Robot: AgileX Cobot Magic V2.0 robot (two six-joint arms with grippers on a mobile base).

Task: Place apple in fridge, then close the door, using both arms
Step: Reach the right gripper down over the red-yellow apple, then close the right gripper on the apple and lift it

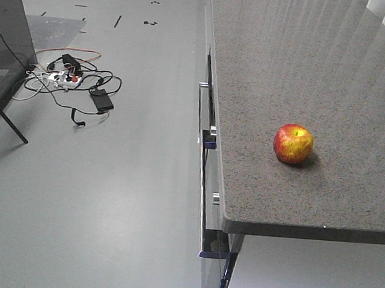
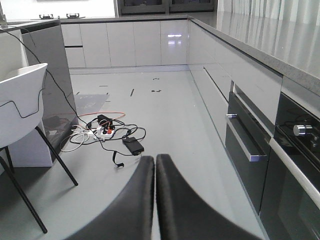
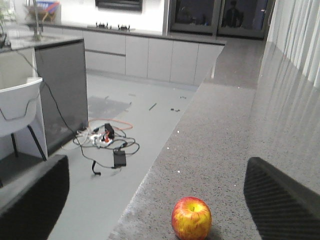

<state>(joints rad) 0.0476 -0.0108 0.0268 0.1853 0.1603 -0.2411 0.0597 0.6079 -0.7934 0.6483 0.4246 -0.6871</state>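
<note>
One apple sits on the counter, low before the right gripper, between its wide-spread fingers, slightly right of centre. The left gripper, pinched closed on nothing, overlooks the floor; the right arm seems nearer.

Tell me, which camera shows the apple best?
The exterior front-facing view: the apple sits whole and clear on the grey counter. The right wrist view catches it at the bottom edge. The left wrist view misses it.
</note>
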